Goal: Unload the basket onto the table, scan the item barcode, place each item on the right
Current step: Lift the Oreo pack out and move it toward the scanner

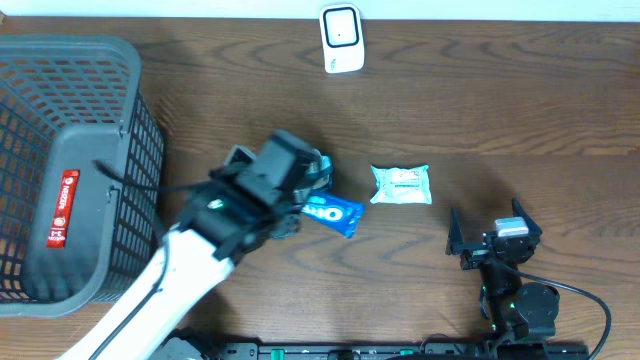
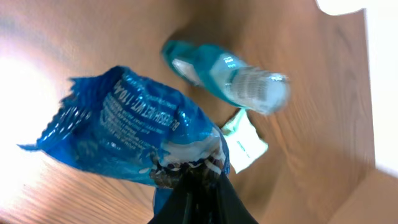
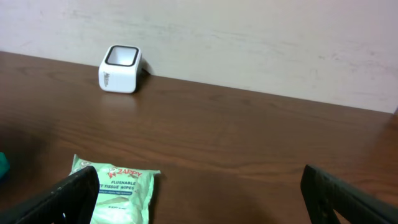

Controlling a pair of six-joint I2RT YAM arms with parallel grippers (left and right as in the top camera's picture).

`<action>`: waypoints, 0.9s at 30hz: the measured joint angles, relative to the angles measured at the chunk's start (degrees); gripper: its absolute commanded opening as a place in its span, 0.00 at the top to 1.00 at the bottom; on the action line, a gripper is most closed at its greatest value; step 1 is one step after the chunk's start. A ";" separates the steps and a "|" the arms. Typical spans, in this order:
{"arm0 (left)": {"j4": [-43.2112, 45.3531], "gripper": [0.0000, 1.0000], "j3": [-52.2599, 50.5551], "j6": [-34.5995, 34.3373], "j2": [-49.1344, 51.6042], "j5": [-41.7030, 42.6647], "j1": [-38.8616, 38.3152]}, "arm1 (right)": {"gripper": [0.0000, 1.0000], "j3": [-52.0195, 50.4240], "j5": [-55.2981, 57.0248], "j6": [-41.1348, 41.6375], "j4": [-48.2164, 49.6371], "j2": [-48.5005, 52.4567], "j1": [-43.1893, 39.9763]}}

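Dark brown wood grain runs across the worktop (image 1: 480, 100), and a pale wall stands behind it in the right wrist view. Your left fingers (image 2: 196, 196) are clenched on one end of the blue snack packet (image 2: 124, 127), pinching its crimped edge. The rest of the packet sticks out from them, its white print facing the wrist camera. From overhead you see the packet poking out to the right of the left arm's wrist, near the middle of the worktop. Just beyond it is a teal wrapped item (image 2: 227, 74), partly hidden under the wrist in the overhead view. Further right lies a white-and-green pack of wipes (image 1: 401, 185), apart from both. Your right fingers (image 3: 71, 196) are spread wide and hold nothing. They are held up over the near right of the worktop, facing the wipes and the far wall. The white scanner (image 1: 341, 38) stands at the far edge, well apart from the packet. At the left edge sits a grey mesh basket (image 1: 130, 120) with a red-labelled item (image 1: 63, 208) lying in it.
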 measured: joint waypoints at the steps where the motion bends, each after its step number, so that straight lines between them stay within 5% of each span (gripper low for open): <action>1: 0.02 0.93 0.00 -3.41 1.49 -0.31 -1.18 | 0.01 0.00 0.00 -0.02 0.00 -0.02 0.00; 11: 0.50 0.93 -0.09 -21.73 11.10 -2.32 -9.01 | 0.01 0.00 0.00 0.00 -0.02 -0.02 0.00; 27: 8.35 0.93 -0.11 -23.39 11.50 -4.11 -12.20 | 0.01 0.00 0.00 0.00 -0.02 -0.02 0.00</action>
